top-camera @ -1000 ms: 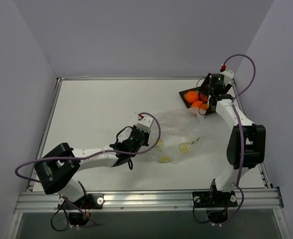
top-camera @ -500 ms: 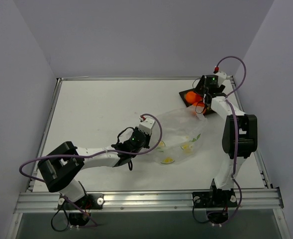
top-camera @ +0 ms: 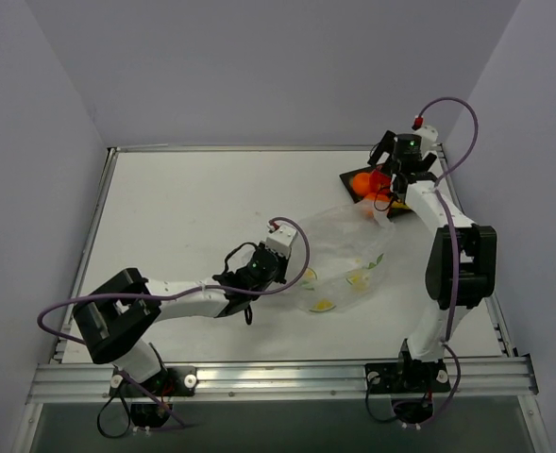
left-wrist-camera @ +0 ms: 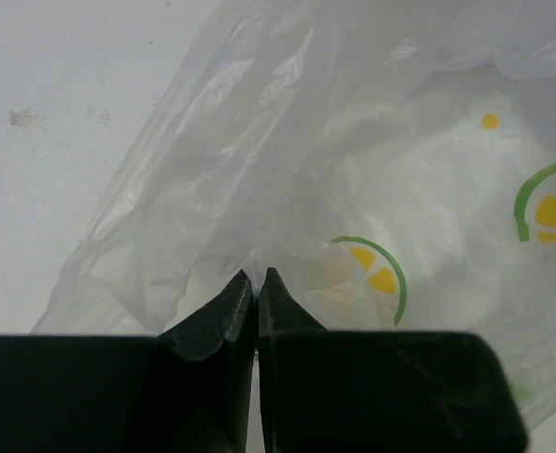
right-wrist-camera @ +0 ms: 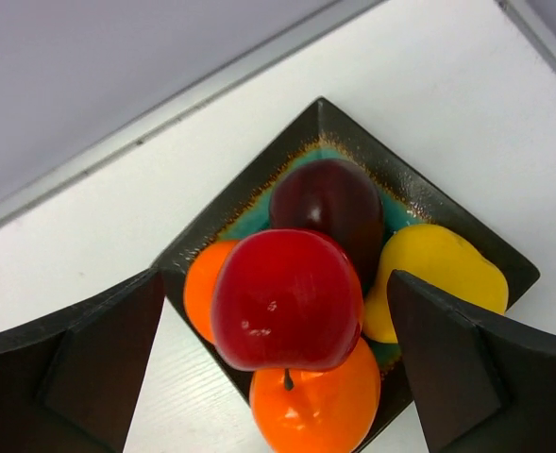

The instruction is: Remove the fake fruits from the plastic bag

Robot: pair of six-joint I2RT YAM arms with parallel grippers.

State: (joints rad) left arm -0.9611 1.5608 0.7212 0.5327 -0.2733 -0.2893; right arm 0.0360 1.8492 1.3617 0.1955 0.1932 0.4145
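Note:
The clear plastic bag (top-camera: 344, 250) with printed citrus slices lies crumpled mid-table. My left gripper (left-wrist-camera: 256, 276) is shut on a pinch of the bag's (left-wrist-camera: 353, 142) left edge. At the back right the fake fruits sit piled in a dark square tray (right-wrist-camera: 259, 193). A red apple (right-wrist-camera: 287, 300) rests on top of two orange balls (right-wrist-camera: 317, 408) (right-wrist-camera: 202, 283), beside a yellow pear (right-wrist-camera: 438, 274) and a dark maroon fruit (right-wrist-camera: 329, 200). My right gripper (right-wrist-camera: 273, 283) hovers open over the pile. The apple lies between its fingers with a gap on each side.
The tray (top-camera: 405, 208) stands close to the table's back right corner, next to the raised table rim (top-camera: 259, 148). The bag's right end reaches almost to the tray. Purple cables loop off both arms.
My right gripper has spread wide and let go of the red apple, which now rests on the pile in the tray. The left arm has barely moved and still grips the bag.

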